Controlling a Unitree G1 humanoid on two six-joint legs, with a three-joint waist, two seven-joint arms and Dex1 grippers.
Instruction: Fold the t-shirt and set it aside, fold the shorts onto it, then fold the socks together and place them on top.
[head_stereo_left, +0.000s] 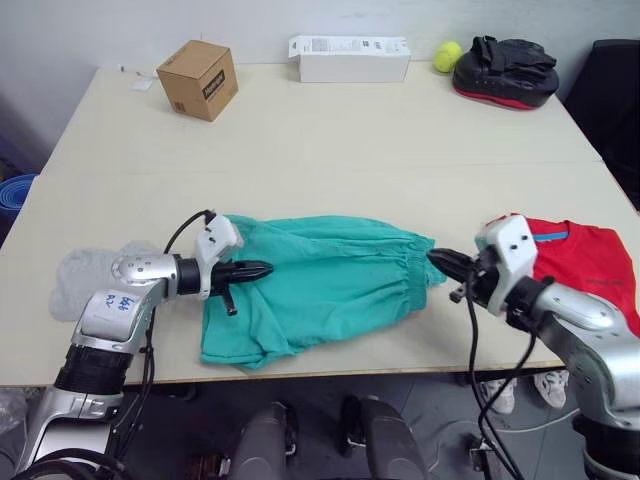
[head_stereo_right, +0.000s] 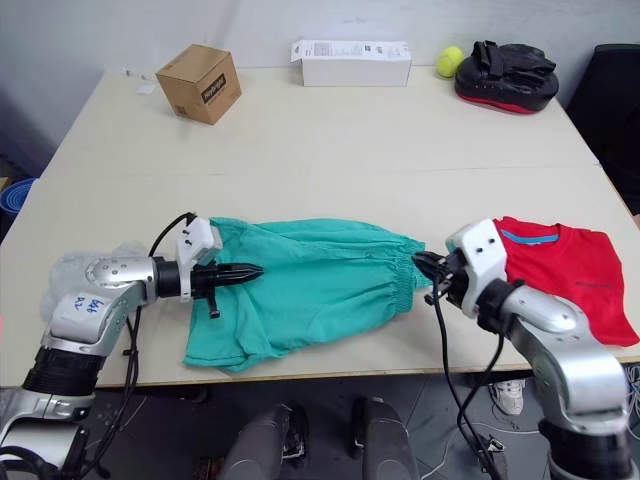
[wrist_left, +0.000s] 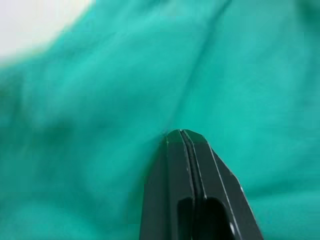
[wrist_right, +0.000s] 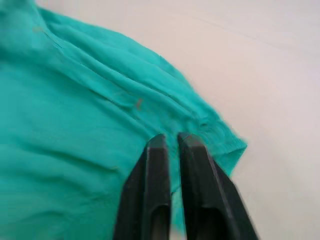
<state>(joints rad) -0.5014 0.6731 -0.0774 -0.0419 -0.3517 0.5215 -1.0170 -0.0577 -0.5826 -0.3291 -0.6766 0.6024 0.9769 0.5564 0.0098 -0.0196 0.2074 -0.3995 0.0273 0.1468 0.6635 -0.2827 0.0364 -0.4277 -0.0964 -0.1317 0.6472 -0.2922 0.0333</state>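
Where shorts (head_stereo_left: 320, 285) lie, arms inward

Lab or office test room, not a home. A plain beige worktable (head_stereo_left: 330, 150) is set against a bare white wall. At the table's far edge props are lined up: cardboard box (head_stereo_left: 198, 79), white carton (head_stereo_left: 349, 58), tennis ball (head_stereo_left: 447, 56), black-and-red pad (head_stereo_left: 504, 71). Loose cables are seen below the table's near edge.

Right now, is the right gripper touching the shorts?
Cannot tell. In the right wrist view the right gripper, slightly open, overlaps the waistband corner of the shorts, but contact isn't plain; the eye views don't settle it either.
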